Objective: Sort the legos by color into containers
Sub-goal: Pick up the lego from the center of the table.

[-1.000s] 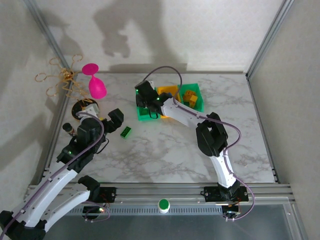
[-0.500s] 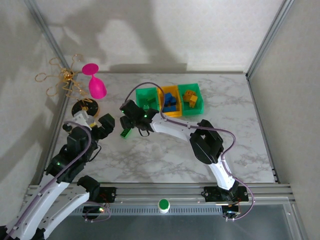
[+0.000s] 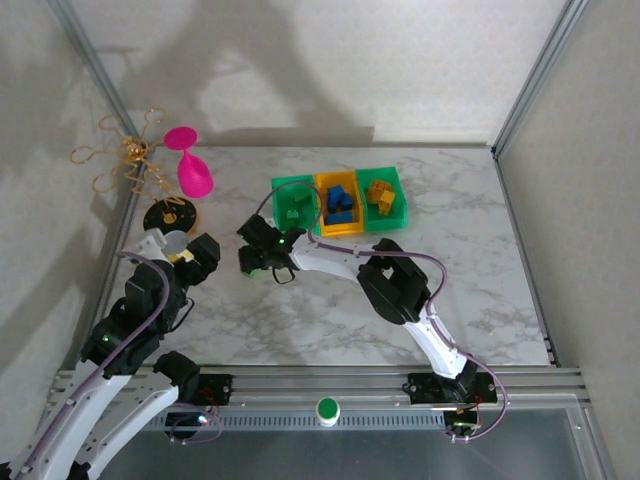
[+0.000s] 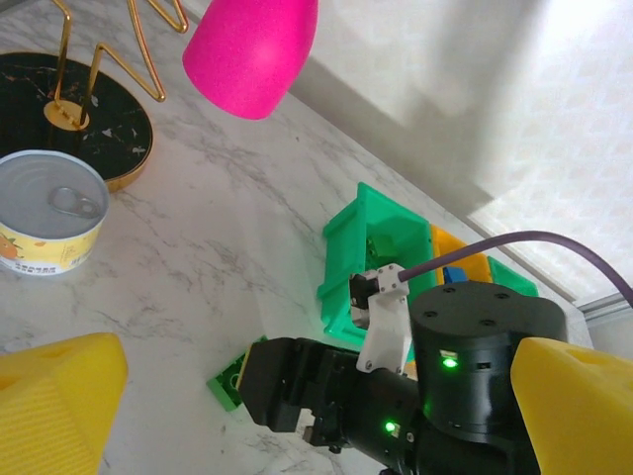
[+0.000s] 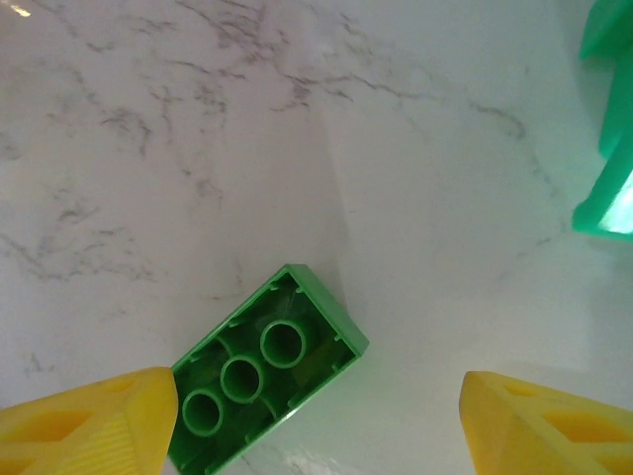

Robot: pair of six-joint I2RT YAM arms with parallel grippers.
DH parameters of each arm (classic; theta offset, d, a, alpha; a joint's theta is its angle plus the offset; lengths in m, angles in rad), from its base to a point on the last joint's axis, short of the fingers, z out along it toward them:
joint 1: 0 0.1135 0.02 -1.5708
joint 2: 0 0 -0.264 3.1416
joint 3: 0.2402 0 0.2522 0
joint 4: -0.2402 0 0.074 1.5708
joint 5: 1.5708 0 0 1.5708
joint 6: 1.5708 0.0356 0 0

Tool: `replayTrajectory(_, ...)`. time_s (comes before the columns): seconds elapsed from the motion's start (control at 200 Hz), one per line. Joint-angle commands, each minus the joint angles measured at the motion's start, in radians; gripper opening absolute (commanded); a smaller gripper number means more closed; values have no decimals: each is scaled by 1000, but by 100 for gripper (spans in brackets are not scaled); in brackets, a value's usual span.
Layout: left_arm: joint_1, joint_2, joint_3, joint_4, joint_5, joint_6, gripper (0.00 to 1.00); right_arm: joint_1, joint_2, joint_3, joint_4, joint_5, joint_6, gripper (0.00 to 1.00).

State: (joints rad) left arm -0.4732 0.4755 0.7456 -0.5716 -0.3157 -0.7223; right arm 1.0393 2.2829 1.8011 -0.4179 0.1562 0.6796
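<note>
The right hand hung low over the counter. Its two yellow fingers were spread wide apart and clamped on nothing. Between them, close to the finger at the lower left of the wrist view, lay a green brick. It was flipped over, with its hollow underside and three round tubes facing up.

From above, this brick sat left of the counter's middle, apart from the bins. Three bins stood in a row toward the far edge. The green bin on the left held green pieces. The orange-yellow bin held blue bricks, and the far-right bin, also green, held orange-yellow bricks.

The left hand hovered near the counter's left edge, its fingers apart and empty. A tin can and a pink goblet stood toward the far-left corner.
</note>
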Motion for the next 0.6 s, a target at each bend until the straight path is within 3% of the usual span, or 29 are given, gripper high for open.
replayTrajectory(0.0, 10, -9, 17, -36, -31, 1, 100, 33, 41, 72, -30, 25, 124, 78)
replayTrajectory(0.3, 10, -26, 2, -35, -33, 5, 100, 56, 132, 183, -122, 122, 197, 79)
replayTrajectory(0.596, 10, -23, 0, -25, -37, 11, 100, 62, 125, 175, -186, 234, 156, 67)
